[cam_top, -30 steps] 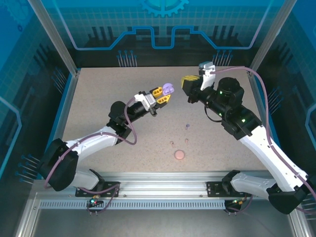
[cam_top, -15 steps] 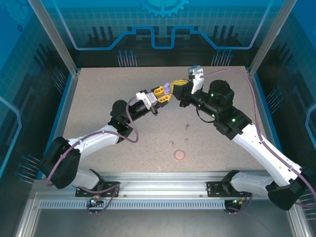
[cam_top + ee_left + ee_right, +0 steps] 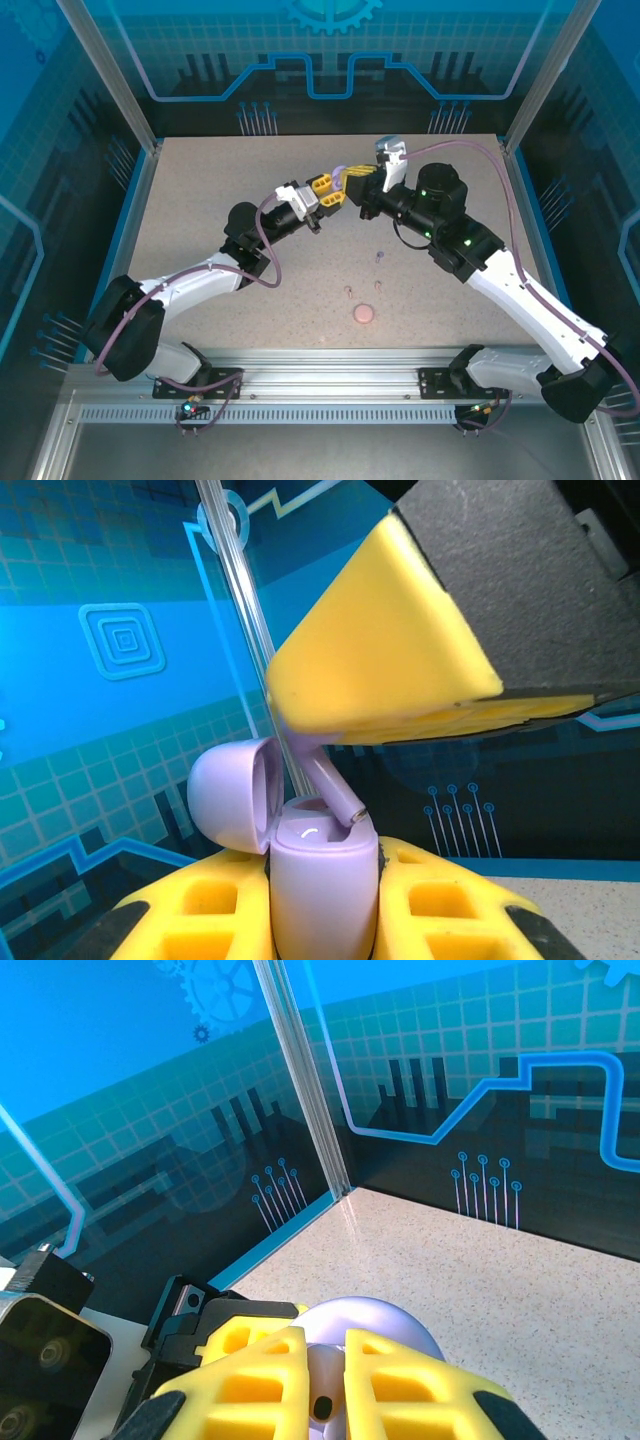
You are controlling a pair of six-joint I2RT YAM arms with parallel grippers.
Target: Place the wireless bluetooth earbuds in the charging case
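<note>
Judging by the views, insertion is barely begun. The right gripper (image 3: 325, 1380) pinches one pale purple stemmed earbud (image 3: 330, 788), stem at the mouth of the open pale purple plastic charging case (image 3: 320, 880). The left gripper (image 3: 333, 193) clamps that case above the far-centre speckled table (image 3: 200, 200); three tiny buds (image 3: 378, 257) lie nearer, apparently still to do.

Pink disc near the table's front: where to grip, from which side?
Likely its rim, straight from above: the pink disc lies flat and round, so only opposite edges offer grip. Close left-right; tiny earbuds sit just behind it.
</note>
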